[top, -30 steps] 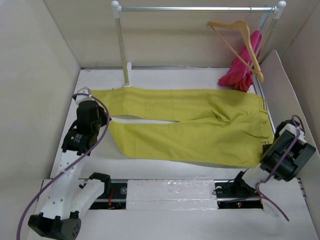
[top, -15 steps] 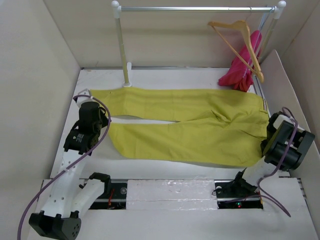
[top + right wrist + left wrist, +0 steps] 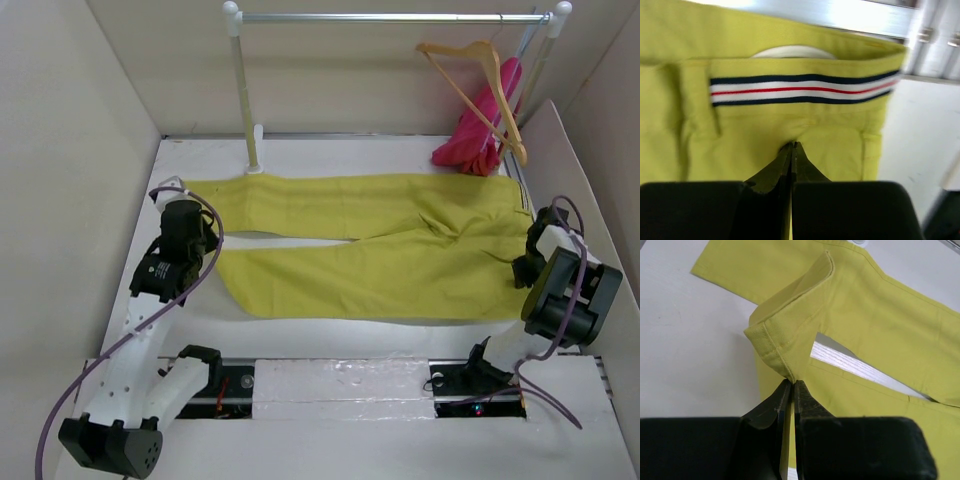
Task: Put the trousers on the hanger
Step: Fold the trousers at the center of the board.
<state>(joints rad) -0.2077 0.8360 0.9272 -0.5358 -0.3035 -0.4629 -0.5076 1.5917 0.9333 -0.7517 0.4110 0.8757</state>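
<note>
The yellow-green trousers [image 3: 380, 245] lie flat across the table, legs to the left and waist to the right. My left gripper [image 3: 207, 240] is shut on the hem of the near leg [image 3: 775, 350], which is pulled up into a fold above its tips [image 3: 792, 383]. At the waist end my right gripper [image 3: 522, 268] is shut on the cloth [image 3: 765, 125], its tips [image 3: 792, 145] just below the striped trim band [image 3: 800, 91]. The tan wooden hanger [image 3: 478, 75] hangs by its hook from the rail at the back right, apart from both grippers.
A white-and-silver clothes rail [image 3: 390, 17] spans the back, its left post [image 3: 245, 100] standing just behind the far trouser leg. A magenta-pink garment [image 3: 482, 130] hangs under the hanger. Beige walls enclose the table on the left, back and right.
My right gripper moved in over the waist end and shut on the cloth there. The left arm shifted slightly, still holding the hem.
</note>
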